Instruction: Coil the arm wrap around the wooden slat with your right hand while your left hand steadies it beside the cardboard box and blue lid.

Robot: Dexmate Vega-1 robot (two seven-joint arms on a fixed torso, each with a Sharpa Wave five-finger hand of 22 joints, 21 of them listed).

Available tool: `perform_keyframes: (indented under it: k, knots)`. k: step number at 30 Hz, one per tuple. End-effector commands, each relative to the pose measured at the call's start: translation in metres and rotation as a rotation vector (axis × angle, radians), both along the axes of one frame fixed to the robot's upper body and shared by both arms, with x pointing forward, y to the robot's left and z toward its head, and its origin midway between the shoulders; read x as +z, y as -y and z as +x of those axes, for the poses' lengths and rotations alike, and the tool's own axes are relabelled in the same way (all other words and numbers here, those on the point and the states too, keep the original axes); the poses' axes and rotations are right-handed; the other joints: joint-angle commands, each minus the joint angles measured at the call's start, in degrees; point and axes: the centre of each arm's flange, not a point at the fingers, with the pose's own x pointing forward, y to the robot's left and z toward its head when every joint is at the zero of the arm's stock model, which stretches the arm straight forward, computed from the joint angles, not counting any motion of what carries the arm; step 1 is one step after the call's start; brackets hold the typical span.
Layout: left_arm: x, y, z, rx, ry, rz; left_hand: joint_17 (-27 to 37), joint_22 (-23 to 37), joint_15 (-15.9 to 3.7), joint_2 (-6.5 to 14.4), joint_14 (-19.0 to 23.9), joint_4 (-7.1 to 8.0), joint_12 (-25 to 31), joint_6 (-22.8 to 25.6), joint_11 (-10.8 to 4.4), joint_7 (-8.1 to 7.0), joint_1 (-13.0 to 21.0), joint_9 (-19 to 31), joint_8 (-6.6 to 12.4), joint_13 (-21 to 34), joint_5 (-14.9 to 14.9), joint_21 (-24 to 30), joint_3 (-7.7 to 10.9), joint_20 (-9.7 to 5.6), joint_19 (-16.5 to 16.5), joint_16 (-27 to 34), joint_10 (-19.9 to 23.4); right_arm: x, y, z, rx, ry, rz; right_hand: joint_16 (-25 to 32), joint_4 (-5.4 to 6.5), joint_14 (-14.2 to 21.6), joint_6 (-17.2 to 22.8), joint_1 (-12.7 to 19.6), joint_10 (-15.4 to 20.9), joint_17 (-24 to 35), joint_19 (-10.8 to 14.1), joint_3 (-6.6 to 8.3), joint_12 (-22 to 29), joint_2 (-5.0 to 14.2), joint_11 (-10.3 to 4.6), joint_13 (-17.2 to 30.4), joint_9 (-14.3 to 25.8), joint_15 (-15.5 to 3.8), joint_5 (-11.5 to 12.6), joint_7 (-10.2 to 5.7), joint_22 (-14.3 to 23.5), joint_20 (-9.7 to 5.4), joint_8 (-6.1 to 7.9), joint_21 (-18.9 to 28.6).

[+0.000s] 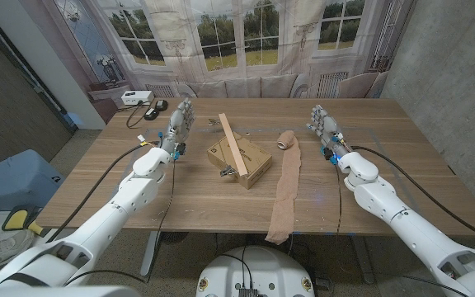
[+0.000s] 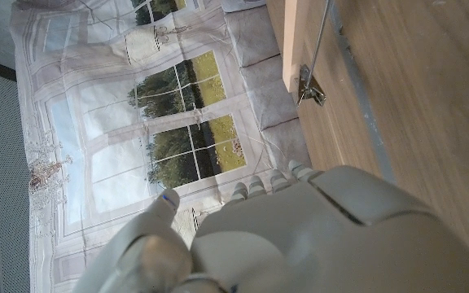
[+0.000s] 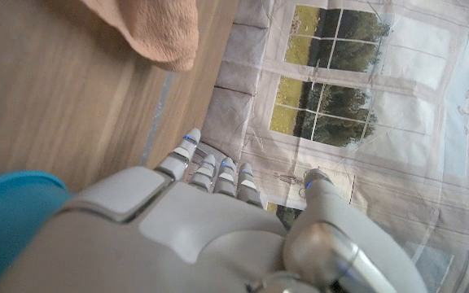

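A pale wooden slat lies slanted across the top of a low cardboard box at mid table. To its right the tan arm wrap stretches from a rolled end toward me, and its near end hangs over the table's front edge. The rolled end also shows in the right wrist view. A blue rounded thing, seemingly the lid, sits close by the right wrist. My left hand stands left of the box, fingers raised and apart, holding nothing. My right hand stands right of the wrap, likewise open.
A white device, a black object and cables lie at the table's far left corner. A small metal clip sits near the far edge. A blue bin stands on the floor to the left.
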Motion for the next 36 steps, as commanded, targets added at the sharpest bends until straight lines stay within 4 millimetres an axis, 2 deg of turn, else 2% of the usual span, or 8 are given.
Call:
perform_keyframes:
  k: [1,6,8,12,17,26,31,36]
  knots:
    - [0.012,-0.011,0.014,-0.043,0.014,0.061,0.1,0.2,0.07,0.2,-14.1,-0.14,0.5,-12.7,-0.39,-0.34,0.3,0.3,0.45,0.2,0.2,0.3,0.17,-0.01,-5.9,0.5,-12.6,0.011,-0.050,-0.029,-0.064,0.059,-0.087,0.3,-0.05,-0.3,0.5,0.3,0.5,0.1,0.5,0.36,0.5,-0.07,0.00,0.1,0.2,-0.17,0.2,-0.09,0.2,0.07,0.26,0.2]
    - [0.016,-0.011,0.014,-0.031,0.017,0.062,0.1,0.2,1.11,-0.8,-12.6,-0.89,1.0,-11.4,-0.03,-1.28,0.9,0.3,0.89,0.3,0.2,0.6,-0.40,1.93,-4.8,0.9,-11.2,0.015,-0.053,-0.024,-0.072,0.062,-0.116,0.3,-0.19,-0.4,0.5,0.4,0.5,0.1,0.5,0.36,0.4,-0.13,0.05,0.1,0.2,0.03,0.2,0.05,0.2,0.05,0.26,0.1]
    - [0.022,-0.011,0.012,-0.016,0.023,0.075,0.1,0.2,1.52,-1.2,-11.6,-1.29,1.3,-10.3,0.36,-2.35,1.2,0.3,1.16,0.3,0.2,0.9,-0.64,2.55,-4.0,1.1,-10.2,0.018,-0.053,-0.021,-0.083,0.069,-0.141,0.3,-0.27,-0.4,0.5,0.5,0.5,0.1,0.5,0.37,0.4,-0.16,0.14,0.1,0.2,0.07,0.2,0.06,0.2,0.03,0.26,0.0]
    - [0.028,-0.010,0.008,0.016,0.032,0.067,0.2,0.2,3.36,-1.7,-9.0,-2.02,2.1,-8.6,1.03,-3.49,1.8,0.4,1.41,0.4,0.1,1.5,-1.05,4.43,-2.0,1.5,-7.5,0.021,-0.053,-0.019,-0.095,0.094,-0.159,0.3,-0.46,-0.4,0.6,0.7,0.7,0.1,0.5,0.40,0.5,-0.19,0.21,0.1,0.2,0.39,0.2,0.19,0.2,0.07,0.31,-0.1]
    - [0.037,-0.008,0.002,0.066,0.030,0.105,0.2,0.3,3.61,-2.1,-4.8,-3.03,3.0,-5.6,1.25,-4.22,2.7,0.5,1.91,0.6,0.1,2.1,-1.28,5.44,0.4,2.2,-4.1,0.025,-0.053,-0.020,-0.087,0.136,-0.172,0.3,-0.65,-0.2,0.8,0.8,0.9,0.0,0.6,0.45,0.6,-0.20,0.30,0.1,0.2,0.54,0.3,0.28,0.2,0.07,0.39,-0.2]
    - [0.056,-0.002,-0.010,0.175,0.049,0.243,0.2,0.2,3.19,-2.3,-1.9,-4.83,3.6,-3.2,1.37,-4.25,4.6,0.5,2.20,0.6,-0.2,2.4,-0.99,5.07,2.0,2.3,-1.1,0.027,-0.047,-0.025,-0.064,0.181,-0.165,0.4,-1.03,0.1,1.4,1.2,1.3,0.0,0.9,0.55,0.7,-0.19,0.33,0.1,0.2,0.76,0.3,0.38,0.2,0.35,0.56,-0.3]
    - [0.070,0.001,-0.016,0.223,0.053,0.372,0.2,0.1,3.17,-2.0,0.4,-7.10,3.7,-1.3,1.00,-3.81,7.3,0.6,2.49,0.7,-0.7,2.4,-0.12,4.75,3.0,2.2,0.5,0.026,-0.045,-0.027,-0.050,0.190,-0.162,0.5,-1.22,0.3,1.5,1.4,1.5,0.0,1.0,0.58,0.7,-0.22,0.32,0.1,0.2,0.83,0.3,0.37,0.2,0.48,0.60,-0.3]
    - [0.088,0.004,-0.024,0.274,0.067,0.508,0.2,0.0,2.84,-1.5,1.5,-8.64,3.6,-0.7,0.94,-3.30,9.3,0.6,2.45,0.7,-1.0,2.4,0.67,4.13,3.9,2.1,1.0,0.022,-0.046,-0.027,-0.035,0.198,-0.159,0.5,-1.37,0.4,1.7,1.5,1.6,0.0,1.1,0.60,0.7,-0.25,0.32,0.1,0.2,0.83,0.3,0.37,0.2,0.47,0.64,-0.4]
